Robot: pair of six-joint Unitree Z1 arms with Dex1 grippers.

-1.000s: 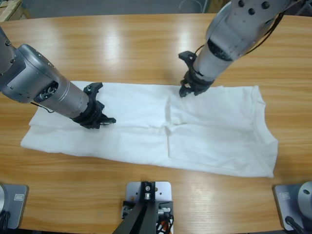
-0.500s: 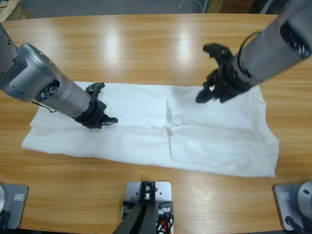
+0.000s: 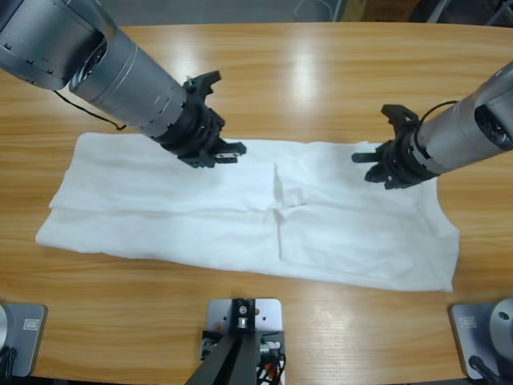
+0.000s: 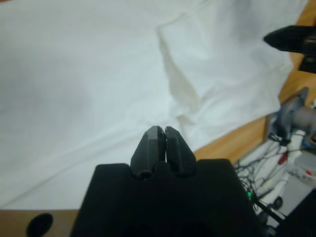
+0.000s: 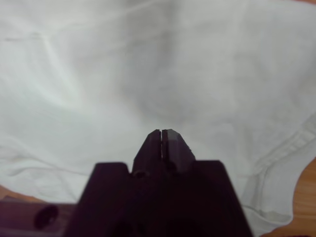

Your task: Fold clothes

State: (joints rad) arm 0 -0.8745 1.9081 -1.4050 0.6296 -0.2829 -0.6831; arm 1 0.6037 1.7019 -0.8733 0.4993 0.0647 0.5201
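Currently a white T-shirt (image 3: pixel 240 212) is spread flat across the middle of the wooden table (image 3: pixel 264 72) in the high view, folded into a long band running from the left of the frame to the lower right, with a raised crease seen near its centre and a hemmed edge at the right end. No logo can be made out on the fabric.

The left gripper (image 3: pixel 210 148) is seen at the upper edge of the shirt, left of centre, at the end of a thick silver arm entering from the upper left corner. In the left wrist view its jaws (image 4: pixel 161 148) are pressed together with nothing between them, and the white cloth fills most of the frame beneath them; the other arm's black jaw tip shows at the upper right edge, and cables and a grey rig part are visible at the lower right beyond the table edge.

The right gripper (image 3: pixel 383 164) is seen over the right part of the shirt, near its upper edge, its arm entering from the right edge. In the right wrist view its jaws (image 5: pixel 162 145) are likewise closed on nothing, held above wrinkled white fabric, with a stitched hem curving at the lower right
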